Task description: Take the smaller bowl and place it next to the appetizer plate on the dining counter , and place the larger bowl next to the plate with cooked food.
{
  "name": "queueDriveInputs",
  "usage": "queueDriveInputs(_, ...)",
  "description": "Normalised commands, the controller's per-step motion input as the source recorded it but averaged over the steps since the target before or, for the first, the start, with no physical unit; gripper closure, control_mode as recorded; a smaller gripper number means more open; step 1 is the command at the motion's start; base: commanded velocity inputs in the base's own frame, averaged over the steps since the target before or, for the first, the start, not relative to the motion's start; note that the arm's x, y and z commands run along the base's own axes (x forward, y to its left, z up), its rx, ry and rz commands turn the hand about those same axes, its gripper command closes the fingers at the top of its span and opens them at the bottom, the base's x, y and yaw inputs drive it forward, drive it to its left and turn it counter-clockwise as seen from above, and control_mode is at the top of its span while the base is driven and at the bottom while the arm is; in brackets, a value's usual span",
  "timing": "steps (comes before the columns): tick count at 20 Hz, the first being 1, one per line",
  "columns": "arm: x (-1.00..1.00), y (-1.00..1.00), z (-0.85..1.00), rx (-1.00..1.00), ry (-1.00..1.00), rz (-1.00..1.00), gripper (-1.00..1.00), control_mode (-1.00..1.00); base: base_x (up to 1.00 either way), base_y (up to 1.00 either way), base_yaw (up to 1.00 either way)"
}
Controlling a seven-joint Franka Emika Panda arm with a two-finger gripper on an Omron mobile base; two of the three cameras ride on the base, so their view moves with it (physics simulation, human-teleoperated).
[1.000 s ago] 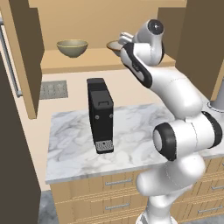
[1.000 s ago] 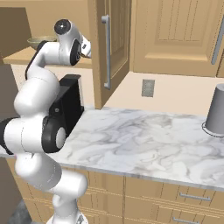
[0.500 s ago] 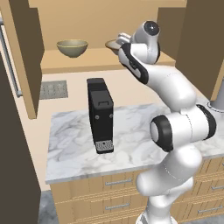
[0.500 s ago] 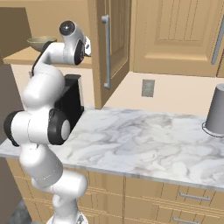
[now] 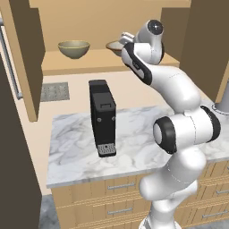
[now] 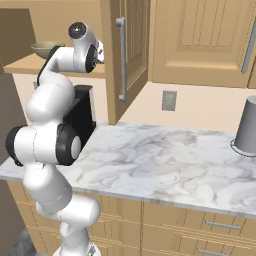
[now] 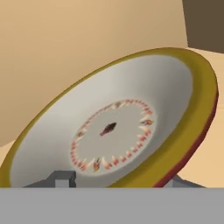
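Olive-tan, deep and pale-rimmed: the smaller bowl [image 5: 74,48], upright on the wooden cabinet shelf [image 5: 85,62] toward its left end, also glimpsed at the far left of the right base view [image 6: 46,48] behind the arm. Well apart to its right on the same shelf, the larger bowl [image 5: 115,45], wide and cream with a brown-gold rim, mostly hidden in the left base view by the white hand. Up close in the hand view, the larger bowl [image 7: 118,127] tilted across the frame, reddish ring of marks inside, a dark speck at its centre. Gripper [image 7: 116,180] at the near rim of that bowl, one grey finger tip [image 7: 61,178] on the inner side, the other just outside the rim at lower right; jaws straddling the rim, firm clamp or not cannot be told. Below the shelf, a black appliance [image 5: 103,117] upright on the marble counter [image 5: 71,147]. Far right of the counter, a grey paper towel roll.
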Motion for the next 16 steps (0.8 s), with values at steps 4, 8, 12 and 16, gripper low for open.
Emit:
queueDriveInputs(4, -0.19, 0.00, -0.03, 0.00, -0.01, -0.01, 1.00, -1.00, 0.00, 0.00, 0.00)
queueDriveInputs(8, -0.94, 0.01, -0.01, 0.00, -0.10, -0.07, 1.00, -1.00, 0.00, 0.00, 0.00)
queueDriveInputs(12, -1.00, 0.03, 0.00, 0.00, -0.14, -0.06, 1.00, -1.00, 0.00, 0.00, 0.00)
queueDriveInputs(16, -1.00, 0.00, -0.04, 0.07, -0.08, 0.00, 1.00, -1.00, 0.00, 0.00, 0.00)
